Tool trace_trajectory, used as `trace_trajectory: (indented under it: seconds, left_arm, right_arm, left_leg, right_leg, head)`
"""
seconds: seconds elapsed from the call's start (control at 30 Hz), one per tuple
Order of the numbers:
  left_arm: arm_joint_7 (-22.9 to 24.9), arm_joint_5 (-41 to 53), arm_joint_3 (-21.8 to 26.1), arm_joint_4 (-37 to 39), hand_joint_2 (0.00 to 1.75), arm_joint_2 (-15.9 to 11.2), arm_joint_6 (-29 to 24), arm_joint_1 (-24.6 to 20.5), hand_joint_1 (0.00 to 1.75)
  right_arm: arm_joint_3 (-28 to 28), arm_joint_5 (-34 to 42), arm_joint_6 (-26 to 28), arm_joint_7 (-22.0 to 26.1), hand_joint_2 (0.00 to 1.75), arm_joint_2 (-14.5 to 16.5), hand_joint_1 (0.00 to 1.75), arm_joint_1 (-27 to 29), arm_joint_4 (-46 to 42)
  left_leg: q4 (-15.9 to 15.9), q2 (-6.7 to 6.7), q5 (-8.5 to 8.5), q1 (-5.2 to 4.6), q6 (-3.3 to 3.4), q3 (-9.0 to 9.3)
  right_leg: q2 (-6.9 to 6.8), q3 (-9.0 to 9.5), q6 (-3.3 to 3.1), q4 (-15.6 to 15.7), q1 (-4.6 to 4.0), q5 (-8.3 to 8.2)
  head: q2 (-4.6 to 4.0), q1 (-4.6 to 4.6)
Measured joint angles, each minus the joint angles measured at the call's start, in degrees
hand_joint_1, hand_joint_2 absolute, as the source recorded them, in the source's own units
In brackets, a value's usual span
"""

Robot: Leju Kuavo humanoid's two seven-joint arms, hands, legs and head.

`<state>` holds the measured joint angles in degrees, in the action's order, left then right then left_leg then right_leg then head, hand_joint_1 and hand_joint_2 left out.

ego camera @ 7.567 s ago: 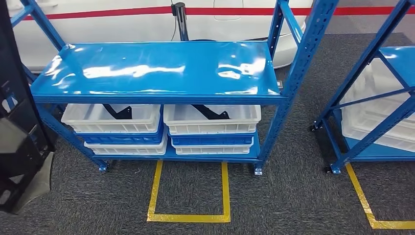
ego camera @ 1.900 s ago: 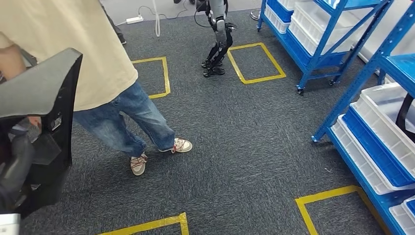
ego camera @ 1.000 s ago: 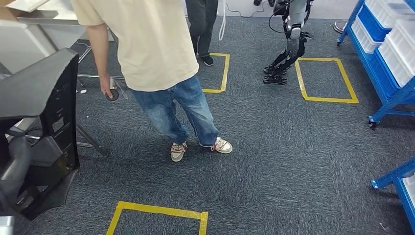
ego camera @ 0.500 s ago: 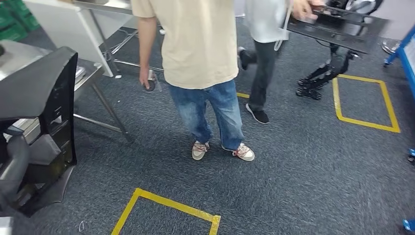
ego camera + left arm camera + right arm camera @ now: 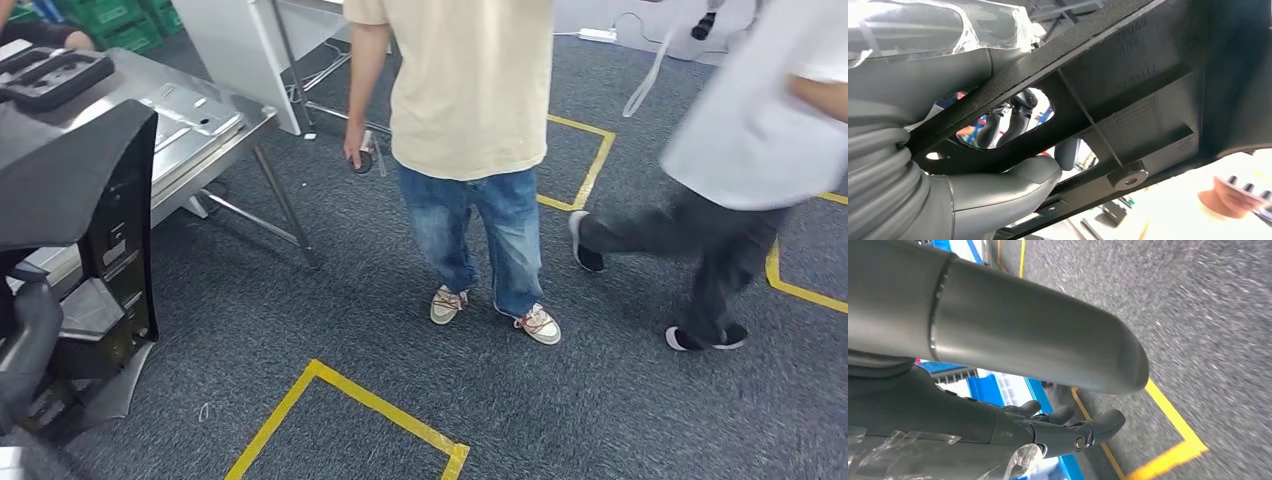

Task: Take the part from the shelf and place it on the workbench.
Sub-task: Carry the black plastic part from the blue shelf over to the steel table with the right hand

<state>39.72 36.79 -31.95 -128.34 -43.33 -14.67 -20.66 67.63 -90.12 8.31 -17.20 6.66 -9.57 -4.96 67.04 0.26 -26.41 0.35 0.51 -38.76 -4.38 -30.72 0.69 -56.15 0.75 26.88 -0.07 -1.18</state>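
At our left side we carry the part, our left hand gripping it; our right hand hangs empty, fingers loosely apart. Fetching looks done; setting it on the workbench remains.

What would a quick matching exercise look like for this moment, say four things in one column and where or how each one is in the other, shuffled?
Things:
1. black part
2. workbench
3. yellow tape
4. right hand

States:
A. stuck on the grey carpet
B. metal top, at the robot's left front
C. held by the left hand
D. hanging over the floor, holding nothing

Pairs: 1-C, 2-B, 3-A, 4-D
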Motion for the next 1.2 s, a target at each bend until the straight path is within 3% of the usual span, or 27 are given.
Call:
trace_trajectory:
  seconds: [0.07,0.1,0.13,0.2,0.23,0.3,0.33,0.37,0.4,0.43,0.47,0.5,0.53,0.6,0.63,0.7,0.73,0.8,0.83,0.87,0.93,0.97,1.0,1.03,1.1,1.17,1.2]
  left_arm:
    - [0.0,0.0,0.0,0.0,1.75,0.0,0.0,-0.1,1.75]
    - [0.0,0.0,0.1,0.0,1.75,-0.1,0.0,-0.1,1.75]
    - [0.0,0.0,0.1,0.0,1.75,-0.1,0.0,-0.1,1.75]
    - [0.0,0.0,0.2,0.0,1.75,-0.2,0.0,-0.1,1.75]
    - [0.0,0.0,0.2,0.0,1.75,-0.2,0.0,-0.1,1.75]
    - [0.0,-0.1,0.3,-0.1,1.75,-0.3,-0.1,-0.2,1.75]
    - [0.0,-0.1,0.3,-0.1,1.75,-0.3,-0.1,-0.2,1.75]
    - [0.0,-0.2,0.2,-0.1,1.75,-0.3,-0.1,-0.2,1.75]
    - [0.0,-0.2,0.1,-0.1,1.75,-0.2,-0.1,-0.1,1.75]
    - [0.0,-0.2,0.0,-0.1,1.75,-0.2,-0.1,0.0,1.75]
    - [0.0,-0.2,0.0,-0.1,1.75,-0.2,-0.1,0.0,1.75]
    - [0.0,-0.2,-0.1,-0.1,1.75,-0.1,-0.1,0.0,1.75]
    - [0.0,-0.2,-0.1,-0.1,1.75,-0.1,-0.1,0.0,1.75]
    - [0.0,-0.2,-0.2,-0.1,1.75,-0.1,0.0,-0.1,1.75]
    - [0.0,-0.2,-0.2,-0.1,1.75,-0.1,0.0,-0.2,1.75]
    - [0.0,-0.2,-0.2,-0.1,1.75,-0.1,0.0,-0.2,1.75]
    - [0.0,-0.3,-0.1,-0.1,1.75,-0.2,0.0,-0.2,1.75]
    - [0.0,-0.3,-0.1,-0.1,1.75,-0.2,0.0,-0.3,1.75]
    - [0.0,-0.4,0.0,-0.1,1.75,-0.3,0.0,-0.3,1.75]
    - [0.0,-0.4,0.0,-0.1,1.75,-0.3,0.0,-0.3,1.75]
    - [0.0,-0.5,0.0,-0.1,1.75,-0.3,0.0,-0.2,1.75]
    - [0.0,-0.5,0.0,-0.1,1.75,-0.3,0.0,-0.2,1.75]
    - [0.0,-0.5,0.0,-0.1,1.75,-0.3,0.0,-0.2,1.75]
    - [0.0,-0.6,0.0,-0.1,1.75,-0.3,0.0,-0.2,1.75]
    - [0.0,-0.6,0.1,-0.1,1.75,-0.4,0.0,-0.3,1.75]
    - [0.0,-0.7,0.2,-0.1,1.75,-0.5,0.1,-0.6,1.75]
    - [0.0,-0.8,0.3,-0.1,1.75,-0.6,0.2,-0.7,1.75]
  right_arm:
    - [0.0,0.0,0.0,0.0,0.0,0.0,0.0,-0.1,0.0]
    - [0.0,0.0,0.0,0.0,0.0,0.1,0.0,-0.1,0.0]
    - [0.0,0.0,0.0,0.0,0.0,0.1,0.0,-0.2,0.0]
    - [0.0,0.0,0.0,0.0,0.0,0.1,0.0,-0.3,0.0]
    - [0.0,0.0,0.0,0.0,0.0,0.1,0.0,-0.4,0.0]
    - [0.0,0.0,0.0,0.0,0.0,0.1,0.0,-0.3,0.0]
    - [0.0,0.0,0.0,0.1,0.0,0.1,0.0,-0.2,0.0]
    - [0.0,0.0,0.0,0.1,0.0,0.1,0.0,-0.1,0.0]
    - [0.0,0.0,0.0,0.2,0.0,0.1,0.0,-0.1,0.0]
    - [0.0,0.0,0.0,0.2,0.0,0.1,0.0,0.0,0.0]
    - [0.0,0.0,0.0,0.2,0.0,0.1,0.0,0.0,0.0]
    - [0.0,0.0,0.0,0.2,0.0,0.0,0.0,0.0,0.0]
    - [0.0,0.0,0.0,0.2,0.0,0.0,0.0,0.1,0.0]
    - [0.0,0.0,0.0,0.2,0.0,0.0,0.0,0.2,0.0]
    - [0.0,0.0,0.0,0.2,0.0,0.0,0.0,0.1,0.0]
    - [0.0,0.0,-0.1,0.2,0.0,0.1,0.0,-0.1,0.0]
    - [0.0,0.0,-0.1,0.2,0.0,0.1,0.0,-0.2,0.0]
    - [0.0,0.0,-0.1,0.2,0.0,0.2,0.0,-0.2,0.0]
    - [0.0,0.0,0.0,0.2,0.0,0.2,0.0,-0.1,0.0]
    - [0.0,0.0,0.0,0.2,0.0,0.2,0.0,0.0,0.0]
    - [0.0,0.0,0.0,0.2,0.0,0.2,0.0,0.2,0.0]
    - [0.0,0.0,0.0,0.2,0.0,0.2,0.0,0.2,0.0]
    - [0.0,0.0,0.0,0.2,0.0,0.2,0.0,0.1,0.0]
    - [0.0,0.0,0.0,0.2,0.0,0.2,0.0,0.1,0.0]
    - [0.0,0.0,0.0,0.2,0.0,0.4,0.0,0.0,0.0]
    - [0.0,0.0,-0.1,0.2,0.0,0.6,0.0,-0.1,0.0]
    - [0.0,0.0,-0.2,0.2,0.0,0.6,0.0,-0.2,0.0]
  left_leg:
    - [-8.5,3.31,2.91,-0.8,0.86,4.37]
    - [-10.9,4.48,3.48,-1.24,1.25,5.56]
    - [-11.7,4.93,3.42,-1.61,1.52,5.86]
    - [-12.0,3.18,3.56,-1.71,1.93,6.03]
    - [-12.4,2.33,3.72,-1.53,2.14,6.38]
    - [-13.0,0.75,4.11,-0.91,2.65,7.15]
    - [-13.1,0.02,4.14,-0.76,2.79,7.21]
    - [-13.1,-0.77,4.15,-0.66,2.91,7.19]
    - [-13.1,-1.66,4.13,-0.63,2.92,7.16]
    - [-13.1,-2.62,4.1,-0.58,2.91,7.16]
    - [-13.0,-3.6,4.04,-0.47,2.84,7.21]
    - [-12.9,-4.58,3.93,-0.32,2.68,7.27]
    - [-12.7,-5.49,3.75,-0.16,2.42,7.24]
    - [-12.0,-7.03,3.32,-0.08,1.7,6.76]
    - [-11.8,-7.67,3.21,-0.06,1.34,6.46]
    - [-11.8,-8.83,3.24,0.12,0.77,6.11]
    - [-11.5,-8.39,3.07,0.16,0.54,5.98]
    - [-8.4,-5.26,1.3,0.04,0.09,4.57]
    - [-4.9,-3.13,-0.47,-0.02,-0.09,2.89]
    - [-0.6,-1.84,-2.33,0.01,-0.24,0.76]
    - [5.8,-0.98,-4.39,0.12,-0.29,-2.53]
    - [5.8,-0.85,-3.81,0.09,-0.15,-2.57]
    - [3.3,-0.56,-2.28,-0.02,0.11,-1.3]
    - [-0.9,0.13,-0.27,-0.26,0.56,0.89]
    - [-8.9,3.01,2.45,-1.01,1.79,5.07]
    - [-11.6,4.39,2.77,-1.69,2.53,6.3]
    - [-11.8,3.77,2.81,-1.83,2.6,6.26]
  right_leg:
    - [-1.22,0.54,0.32,0.0,-0.15,0.43]
    - [-1.83,0.78,0.58,0.0,-0.21,0.65]
    - [-2.47,0.97,0.87,0.0,-0.24,0.85]
    - [-3.91,1.55,1.49,0.3,-0.25,1.25]
    - [-3.44,1.83,1.82,0.1,-0.18,1.64]
    - [0.07,0.62,2.27,-3.5,-0.09,3.93]
    - [2.3,-1.24,2.37,-7.3,0.03,5.65]
    - [3.59,-3.64,2.42,-11.6,0.04,7.33]
    - [4.06,-5.79,2.5,-15.1,0.04,8.2]
    - [4.21,-7.21,2.57,-16.8,0.06,8.04]
    - [4.27,-7.35,2.64,-16.0,0.08,6.62]
    - [4.59,-6.4,2.75,-13.0,0.17,4.26]
    - [5.76,-4.85,2.93,-8.7,0.43,1.74]
    - [8.36,-2.39,2.92,-2.2,0.92,-1.08]
    - [9.07,-1.92,2.66,-0.9,1.01,-1.32]
    - [8.01,-1.75,1.7,-0.7,0.82,-1.17]
    - [7.25,-1.61,1.3,-0.6,0.77,-1.14]
    - [5.68,-1.43,0.58,-0.5,0.79,-1.13]
    - [4.89,-1.38,0.35,-0.5,0.65,-1.04]
    - [4.06,-1.37,0.14,-0.5,0.51,-0.94]
    - [2.39,-1.32,-0.08,-0.5,0.22,-0.73]
    - [1.58,-1.22,-0.12,-0.5,0.1,-0.61]
    - [0.84,-1.04,-0.14,-0.5,-0.03,-0.47]
    - [0.1,-0.77,-0.15,-0.5,-0.15,-0.31]
    - [-1.14,-0.22,-0.02,-0.4,-0.32,0.04]
    - [-2.36,0.18,0.46,-0.2,-0.24,0.32]
    - [-3.04,0.4,0.79,-0.1,-0.21,0.43]
  head:
    - [0.0,-0.11]
    - [0.0,-0.21]
    - [-0.01,-0.28]
    - [-0.01,-0.4]
    - [-0.01,-0.43]
    - [-0.01,-0.49]
    - [-0.01,-0.49]
    - [-0.01,-0.5]
    - [-0.01,-0.49]
    - [-0.01,-0.5]
    - [-0.01,-0.5]
    - [-0.01,-0.5]
    - [-0.01,-0.49]
    - [-0.01,-0.47]
    - [-0.01,-0.5]
    - [0.0,-0.57]
    - [0.0,-0.62]
    - [-0.01,-0.95]
    - [-0.02,-1.14]
    - [-0.02,-1.31]
    - [-0.02,-1.42]
    - [-0.02,-1.48]
    - [-0.02,-1.58]
    - [-0.02,-1.7]
    - [-0.02,-1.91]
    - [-0.02,-2.15]
    - [-0.02,-2.32]
